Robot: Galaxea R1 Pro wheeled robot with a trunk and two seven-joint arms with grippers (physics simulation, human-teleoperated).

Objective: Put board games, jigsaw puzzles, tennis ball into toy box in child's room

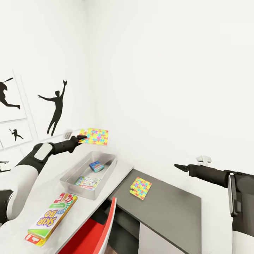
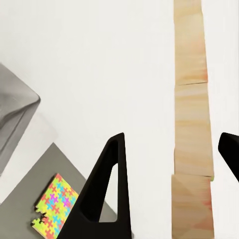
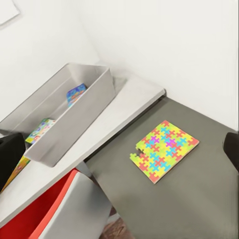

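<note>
My left gripper [image 1: 83,137] hangs over the far end of the toy box [image 1: 72,176], shut on the corner of one jigsaw puzzle [image 1: 95,137]. The left wrist view looks along that panel's brown edge [image 2: 191,124] between the fingers [image 2: 107,194]. The other jigsaw puzzle [image 1: 140,188] [image 3: 164,149] [image 2: 54,206] lies flat on a lower dark grey surface [image 1: 165,211]. Inside the toy box [image 3: 74,129] lie a small blue board game [image 1: 96,165] and a flat colourful one [image 1: 87,182]. A Skip-Bo board game [image 1: 53,218] rests on the white table [image 1: 121,169]. My right gripper [image 1: 179,166] is open, empty, right of the grey surface.
A red and white chair [image 1: 93,233] stands tucked under the table's near edge, below the toy box. White walls close in behind the table, with black silhouette prints [image 1: 54,107] on the left wall. A white camera mount sits on my right arm.
</note>
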